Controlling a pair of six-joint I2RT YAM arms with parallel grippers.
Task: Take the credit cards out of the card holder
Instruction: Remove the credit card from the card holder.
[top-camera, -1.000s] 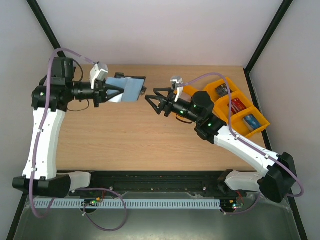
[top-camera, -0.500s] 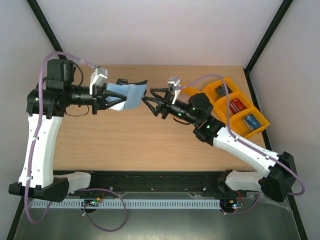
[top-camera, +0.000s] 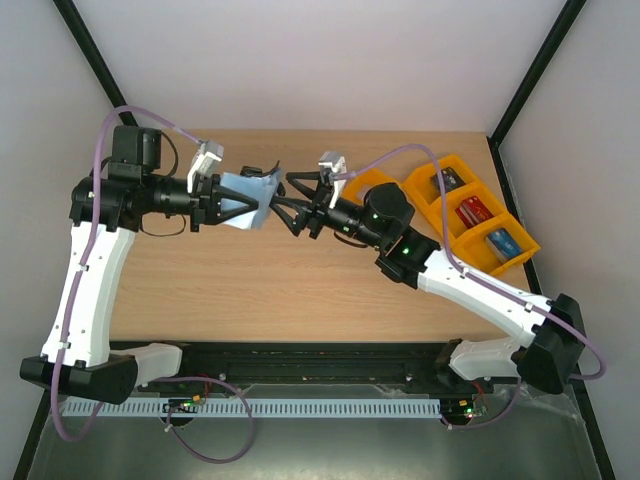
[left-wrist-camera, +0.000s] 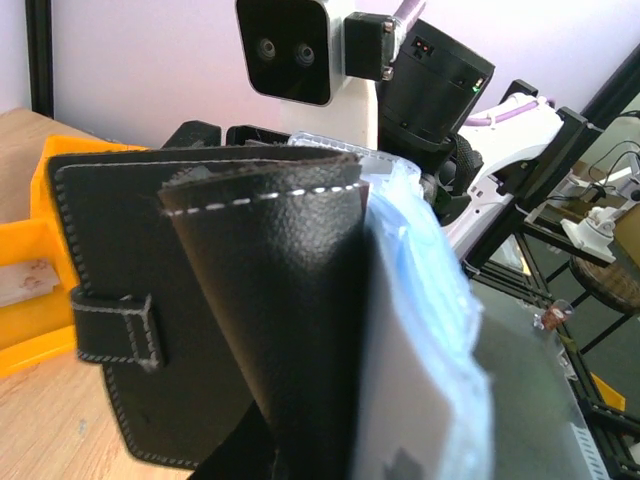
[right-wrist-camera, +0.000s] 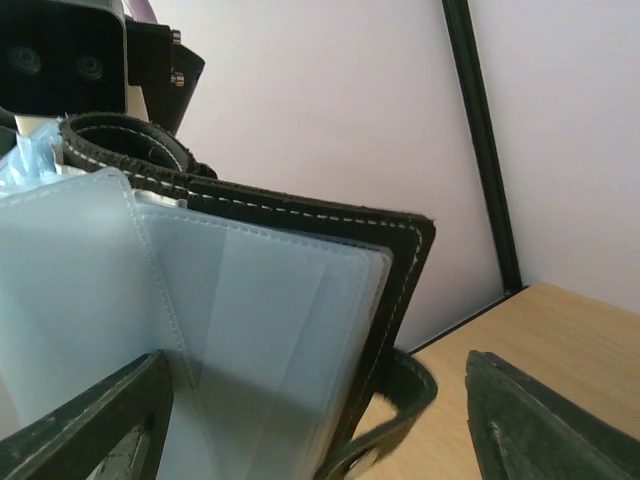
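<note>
The card holder (top-camera: 250, 198), a black folding wallet with pale blue clear pockets, hangs above the table with my left gripper (top-camera: 238, 204) shut on its left end. In the left wrist view its black cover (left-wrist-camera: 260, 290) and pocket stack (left-wrist-camera: 425, 330) fill the frame and hide my fingers. My right gripper (top-camera: 283, 203) is open, one finger on each side of the card holder's free edge. The right wrist view shows the clear pockets (right-wrist-camera: 260, 330) between my fingertips (right-wrist-camera: 90, 430); no card shows in them. A red credit card (top-camera: 477, 210) lies in an orange tray.
Orange plastic trays (top-camera: 425, 190) stand at the table's right rear, holding a dark item (top-camera: 446, 181) and a blue one (top-camera: 502, 241) beside the red card. A black frame post (top-camera: 535, 70) rises at the back right. The wallet's closing tab (right-wrist-camera: 400, 420) dangles below it.
My right gripper has moved left up to the card holder and now straddles its free edge. The left arm has shifted the card holder slightly and turned it.
</note>
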